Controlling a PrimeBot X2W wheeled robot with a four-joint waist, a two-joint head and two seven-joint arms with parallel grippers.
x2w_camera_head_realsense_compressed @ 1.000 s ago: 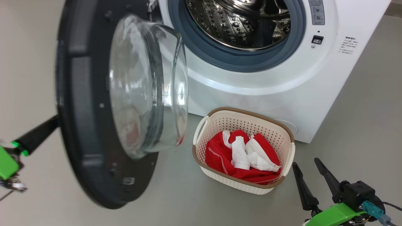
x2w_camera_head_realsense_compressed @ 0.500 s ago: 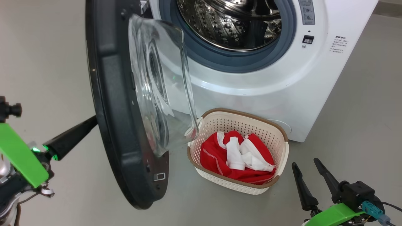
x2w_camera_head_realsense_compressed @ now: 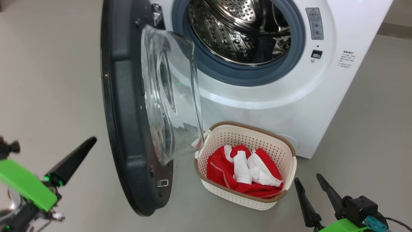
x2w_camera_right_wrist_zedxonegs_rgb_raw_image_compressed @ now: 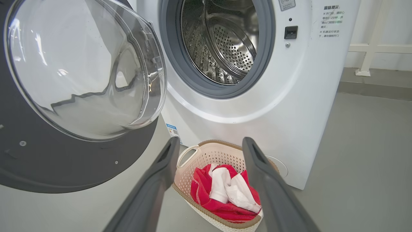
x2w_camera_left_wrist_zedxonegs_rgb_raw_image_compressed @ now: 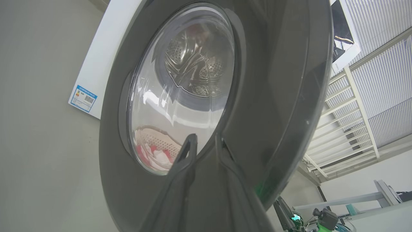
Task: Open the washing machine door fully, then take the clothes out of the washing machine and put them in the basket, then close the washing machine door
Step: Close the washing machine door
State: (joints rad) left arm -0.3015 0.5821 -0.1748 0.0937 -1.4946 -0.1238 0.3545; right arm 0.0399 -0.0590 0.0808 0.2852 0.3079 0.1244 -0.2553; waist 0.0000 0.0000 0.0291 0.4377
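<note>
The clothes [x2w_camera_head_realsense_compressed: 222,169] lie in the basket [x2w_camera_head_realsense_compressed: 251,127]; basket before washing machine [x2w_camera_head_realsense_compressed: 257,103], right of door [x2w_camera_head_realsense_compressed: 125,112].

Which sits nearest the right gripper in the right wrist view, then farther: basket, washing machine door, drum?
1. basket, just ahead of the right gripper, low centre.
2. washing machine door, swung out on the left.
3. drum, farthest back, upper centre.

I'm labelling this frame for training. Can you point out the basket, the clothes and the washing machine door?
the basket [x2w_camera_head_realsense_compressed: 238,199]: head view, cream front wall.
the clothes [x2w_camera_head_realsense_compressed: 217,169]: head view, red fabric at left.
the washing machine door [x2w_camera_head_realsense_compressed: 125,106]: head view, black inner ring.
</note>
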